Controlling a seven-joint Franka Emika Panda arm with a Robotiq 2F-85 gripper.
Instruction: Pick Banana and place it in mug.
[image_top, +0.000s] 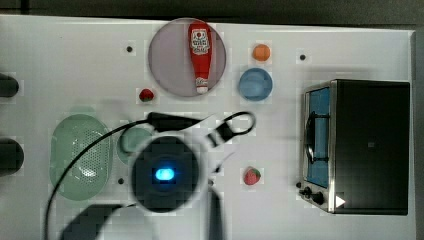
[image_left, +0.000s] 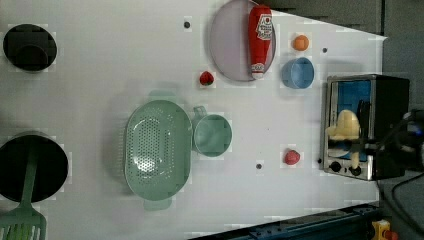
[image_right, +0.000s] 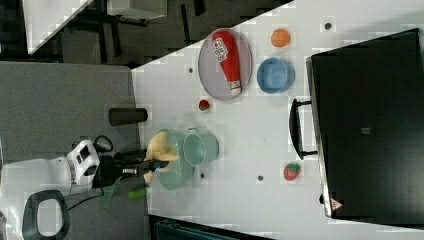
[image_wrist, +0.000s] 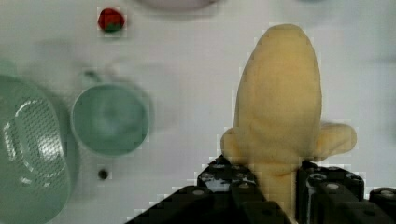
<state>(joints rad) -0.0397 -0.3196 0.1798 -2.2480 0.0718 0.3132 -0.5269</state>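
One banana (image_wrist: 279, 107) between gripper (image_wrist: 275, 191) fingers

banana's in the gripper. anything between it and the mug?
Nothing visible. The gripper is shut on the banana, held above the table. In the wrist view the mug sits open and empty, with only bare table between it and the banana. The colander lies on the mug's far side.

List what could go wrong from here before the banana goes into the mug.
1. The banana is pinched at its low end by the gripper, so it may swing or slip.
2. The colander sits right beside the mug; a drop off to that side may land there.
3. The mug is light-looking; a bump on its rim might tip it.
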